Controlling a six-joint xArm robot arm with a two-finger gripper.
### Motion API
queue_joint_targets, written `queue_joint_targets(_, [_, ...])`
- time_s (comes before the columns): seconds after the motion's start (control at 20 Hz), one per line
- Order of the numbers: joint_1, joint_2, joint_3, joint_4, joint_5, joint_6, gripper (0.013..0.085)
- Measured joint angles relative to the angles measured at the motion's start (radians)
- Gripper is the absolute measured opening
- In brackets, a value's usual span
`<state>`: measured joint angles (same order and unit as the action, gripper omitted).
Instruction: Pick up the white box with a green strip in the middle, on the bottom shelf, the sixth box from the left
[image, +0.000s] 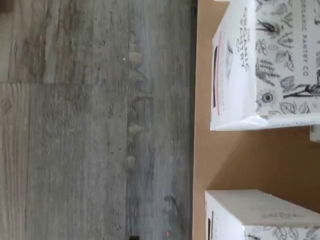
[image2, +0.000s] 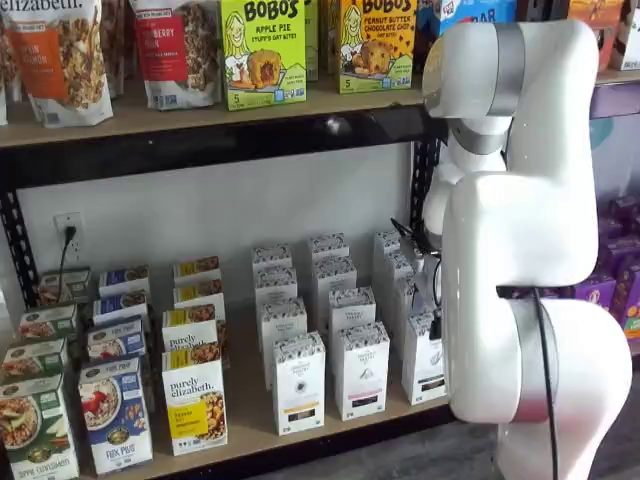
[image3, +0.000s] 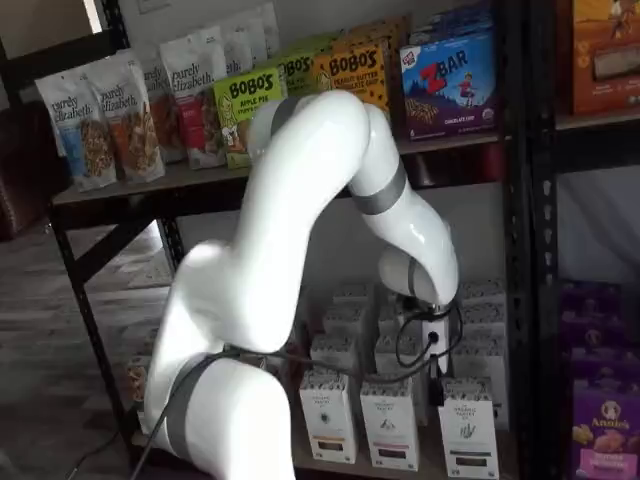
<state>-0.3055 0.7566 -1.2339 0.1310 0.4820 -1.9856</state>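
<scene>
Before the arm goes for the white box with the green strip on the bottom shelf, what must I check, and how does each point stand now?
1. The gripper is open: ok.
2. The gripper is empty: ok, no box is in it.
3. The white box stands upright at the front of the bottom shelf: ok.
4. There is a gap to the neighbour carton: ok.
5. The strip is green: cannot tell. It is too small in both shelf views, and one carton in the wrist view has a reddish strip.
6. The gripper is lined up over the white box: cannot tell.
</scene>
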Motion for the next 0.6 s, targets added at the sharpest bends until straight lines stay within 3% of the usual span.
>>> queue_joint_targets(0.6, [-0.013,0.135,-0.179,-0.021,0.043,0.008,0.085])
